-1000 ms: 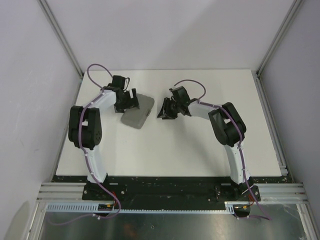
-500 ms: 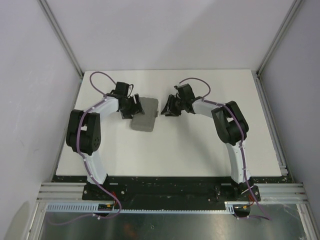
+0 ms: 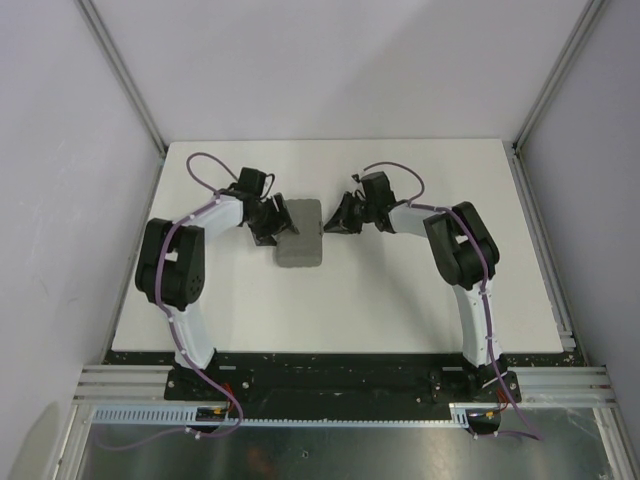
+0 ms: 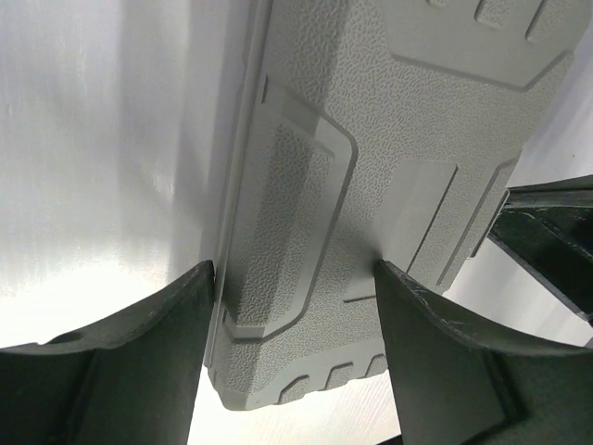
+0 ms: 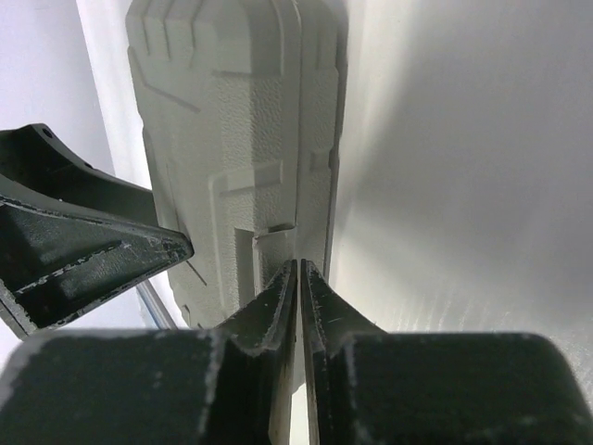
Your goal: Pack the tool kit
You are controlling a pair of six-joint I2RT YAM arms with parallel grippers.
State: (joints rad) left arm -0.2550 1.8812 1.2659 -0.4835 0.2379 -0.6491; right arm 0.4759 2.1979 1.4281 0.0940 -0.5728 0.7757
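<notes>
Tool kit (image 3: 298,235) shut, mid-desk, between both grippers.
Lies as a closed grey case on the white desk (image 3: 400,300), near its middle, with the textured lid and the seam in plain view. Sits inside the left gripper (image 4: 295,362) — spread wide, one black finger (image 4: 130,362) against the seam edge and the other on the lid face, clasping one end. Meets the right gripper (image 5: 298,278) at the opposite side — pads (image 5: 264,315) pressed almost together, tips at a small tab by the seam.
</notes>
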